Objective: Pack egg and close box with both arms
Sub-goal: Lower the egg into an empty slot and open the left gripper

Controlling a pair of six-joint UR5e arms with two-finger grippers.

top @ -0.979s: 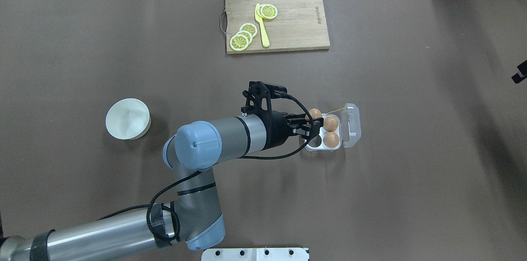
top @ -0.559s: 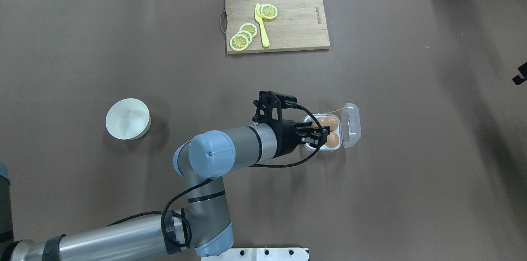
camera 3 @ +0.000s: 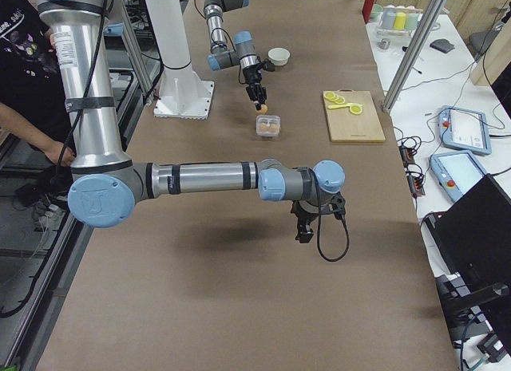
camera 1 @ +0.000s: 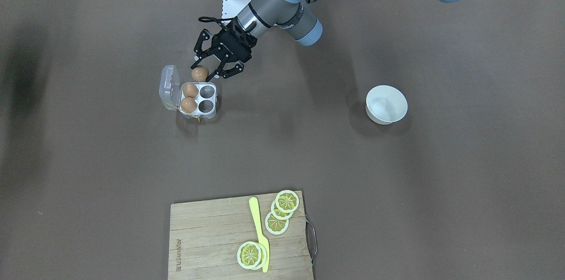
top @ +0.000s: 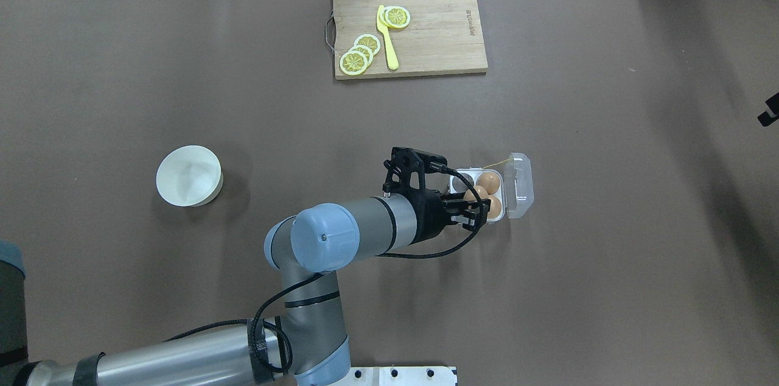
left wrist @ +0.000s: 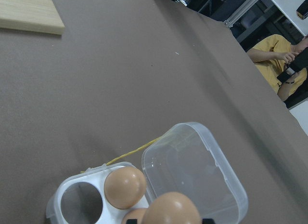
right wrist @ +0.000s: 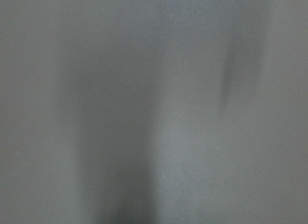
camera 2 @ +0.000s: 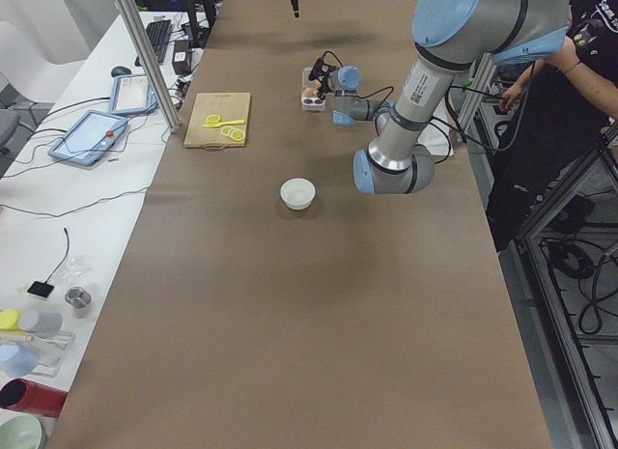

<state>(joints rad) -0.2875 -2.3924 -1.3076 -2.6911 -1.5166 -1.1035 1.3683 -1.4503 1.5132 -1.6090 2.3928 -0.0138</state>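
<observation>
Hanging just above the box (camera 1: 211,111), the left claw (camera 1: 204,72) is clamped on the egg (camera 1: 199,73); two more eggs (camera 1: 190,90) sit in the cells beside the open clear lid (camera 1: 169,83); the right claw (camera 3: 306,227) hangs over the table (camera 3: 239,291), well apart; whether its fingers are apart or together I cannot tell.

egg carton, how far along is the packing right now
Done: two eggs sit in the carton, in the cells beside the clear lid. In hand: the left gripper holds a third egg above the carton, not yet seated. Left: seat it in one of the two empty cells, then close the lid, which stands open. The right gripper is away from the carton.
</observation>
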